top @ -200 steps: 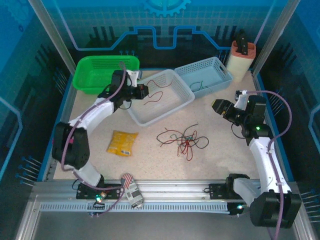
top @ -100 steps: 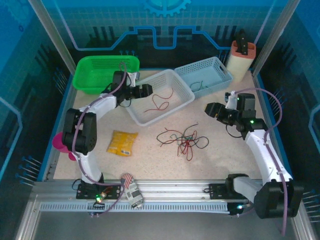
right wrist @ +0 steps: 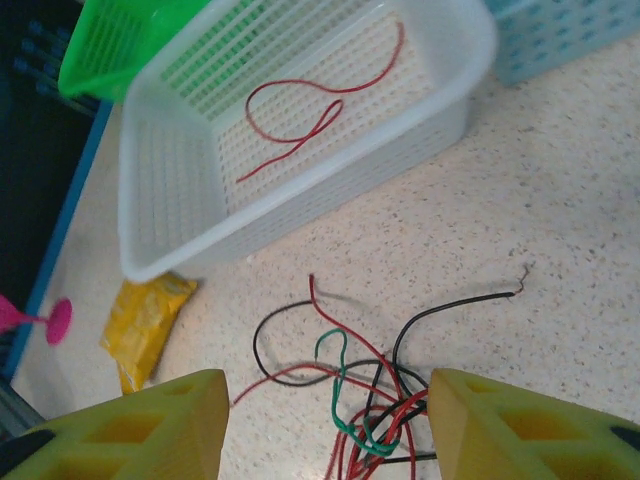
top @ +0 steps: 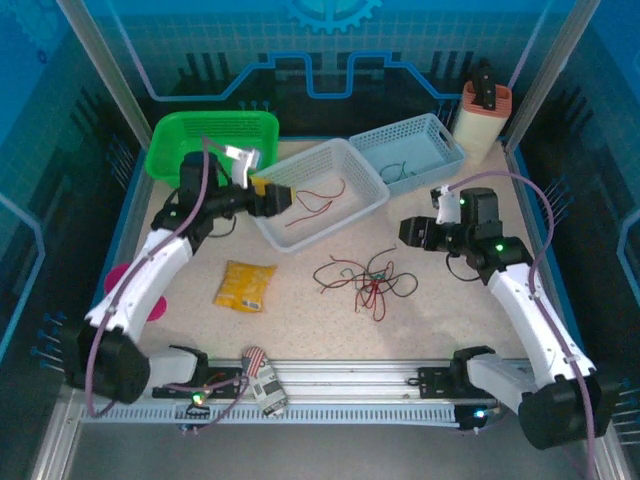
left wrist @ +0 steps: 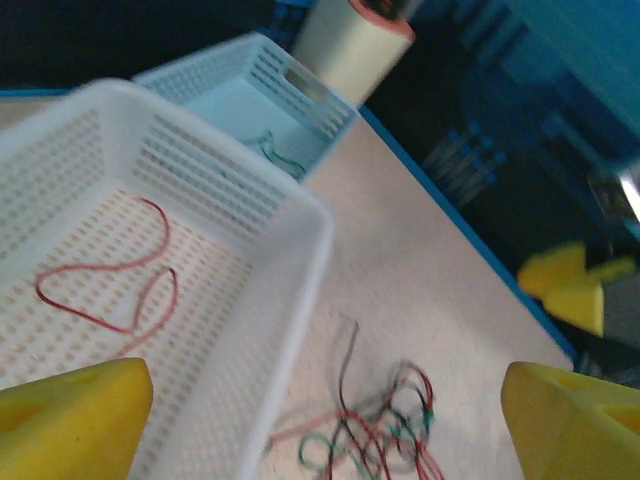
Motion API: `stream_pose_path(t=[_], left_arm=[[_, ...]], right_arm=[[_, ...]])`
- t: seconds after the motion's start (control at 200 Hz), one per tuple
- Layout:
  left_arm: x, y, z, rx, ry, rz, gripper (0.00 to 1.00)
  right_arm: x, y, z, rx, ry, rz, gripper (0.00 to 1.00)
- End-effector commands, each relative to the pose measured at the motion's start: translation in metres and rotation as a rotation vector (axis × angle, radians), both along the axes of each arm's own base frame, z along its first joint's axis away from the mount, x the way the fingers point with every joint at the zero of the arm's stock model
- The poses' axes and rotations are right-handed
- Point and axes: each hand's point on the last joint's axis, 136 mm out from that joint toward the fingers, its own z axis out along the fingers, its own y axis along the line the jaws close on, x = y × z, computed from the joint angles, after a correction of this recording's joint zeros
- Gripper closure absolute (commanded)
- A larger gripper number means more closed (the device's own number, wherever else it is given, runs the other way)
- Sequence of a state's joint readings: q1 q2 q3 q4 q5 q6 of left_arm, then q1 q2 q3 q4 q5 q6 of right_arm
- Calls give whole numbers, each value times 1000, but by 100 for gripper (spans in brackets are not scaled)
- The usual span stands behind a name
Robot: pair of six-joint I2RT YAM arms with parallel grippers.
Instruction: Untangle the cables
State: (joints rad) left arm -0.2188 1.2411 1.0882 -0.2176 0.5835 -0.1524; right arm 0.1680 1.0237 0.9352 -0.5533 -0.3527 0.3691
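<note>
We find cable tangle (top: 365,282) on table (top: 450,320), before middle basket (top: 340,218). Loose cable (top: 312,197) in that basket; second cable (top: 400,172) in right basket (top: 432,170), behind-right. Left basket (top: 175,150) far left. Packet (top: 245,285) left of tangle. We note left gripper (top: 277,197) at middle basket's left edge, right gripper (top: 408,232) right of tangle.

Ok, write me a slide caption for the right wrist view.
Open right gripper above the cable tangle of red, black and green wires; a lone red cable lies in the white basket.
</note>
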Motion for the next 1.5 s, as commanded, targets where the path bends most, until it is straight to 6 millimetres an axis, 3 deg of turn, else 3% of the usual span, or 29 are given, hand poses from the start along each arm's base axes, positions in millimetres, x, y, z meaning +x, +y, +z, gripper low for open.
stream_pose_path(t=[0.0, 0.095, 0.29, 0.52, 0.67, 0.86, 1.075, 1.416, 1.496], left_arm=[[-74, -18, -50, 115, 125, -200, 12], [-102, -28, -60, 98, 148, -245, 17], [-123, -41, -97, 70, 268, -255, 28], [-147, -64, -132, 120, 383, -313, 32], [-151, -75, -149, 140, 430, -300, 33], [-147, -84, -155, 111, 434, -276, 32], [-145, -87, -158, 64, 419, -266, 32], [-141, -84, -161, 91, 411, -245, 33], [-138, -84, -162, 99, 407, -237, 33]], right_arm=[[-14, 0, -18, -149, 20, 53, 45], [-28, 10, -34, -246, 94, 109, 46], [-54, 32, -63, -490, 267, 262, 47], [-61, 52, -80, -609, 360, 370, 54], [-54, 60, -95, -711, 392, 422, 55], [-42, 68, -116, -863, 379, 487, 57], [-29, 75, -130, -917, 387, 519, 61], [-31, 80, -152, -914, 417, 552, 65], [-32, 82, -155, -907, 417, 562, 70]])
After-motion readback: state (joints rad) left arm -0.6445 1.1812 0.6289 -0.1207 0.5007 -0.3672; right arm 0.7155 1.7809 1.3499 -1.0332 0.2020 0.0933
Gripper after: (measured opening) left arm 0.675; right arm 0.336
